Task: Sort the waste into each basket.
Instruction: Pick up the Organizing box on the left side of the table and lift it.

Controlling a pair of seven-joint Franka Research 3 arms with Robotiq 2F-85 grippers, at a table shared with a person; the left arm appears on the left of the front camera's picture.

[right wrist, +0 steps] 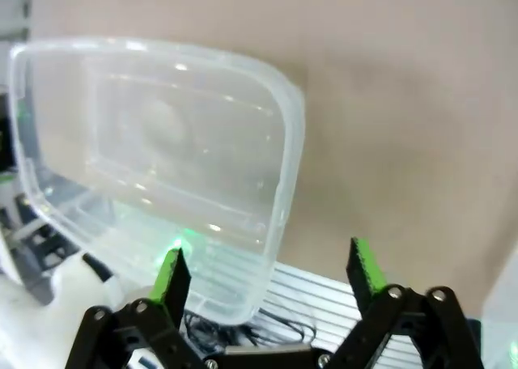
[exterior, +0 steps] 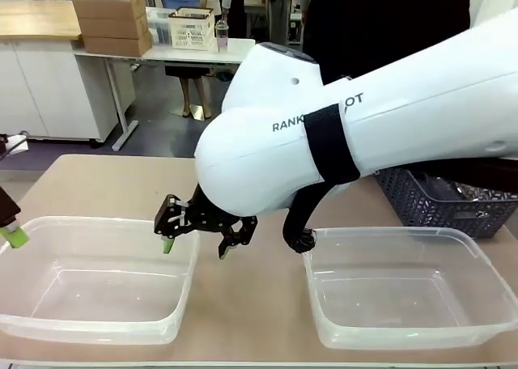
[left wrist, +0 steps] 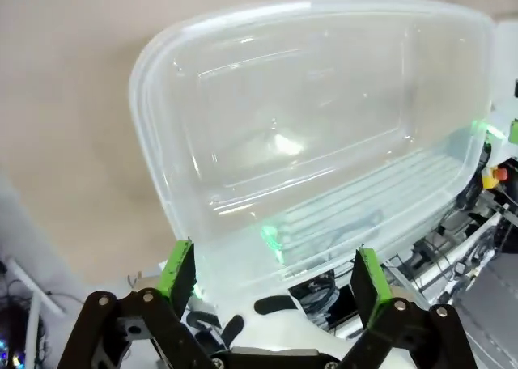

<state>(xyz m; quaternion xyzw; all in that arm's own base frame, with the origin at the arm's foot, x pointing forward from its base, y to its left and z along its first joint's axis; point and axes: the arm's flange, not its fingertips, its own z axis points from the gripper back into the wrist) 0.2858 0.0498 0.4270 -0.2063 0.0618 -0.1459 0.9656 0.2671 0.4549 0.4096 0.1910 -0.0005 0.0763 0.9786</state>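
Hanging over the worktop (exterior: 251, 304) between the two baskets, the right gripper (exterior: 197, 243) has its green-padded jaws spread wide, just beside the right rim of the left basket (exterior: 97, 296). That basket sits by the worktop's near left corner, the right basket (exterior: 405, 300) by the near right corner, well apart. Both are clear plastic, rectangular, rounded at the corners with a rimmed lip, and the tan worktop shows through their floors. Over at the left edge, the left gripper (left wrist: 275, 276) hovers by the left basket's outer rim, jaws apart too. A dark slatted crate (exterior: 441, 203) stands behind the right basket; its contents are hard to make out.
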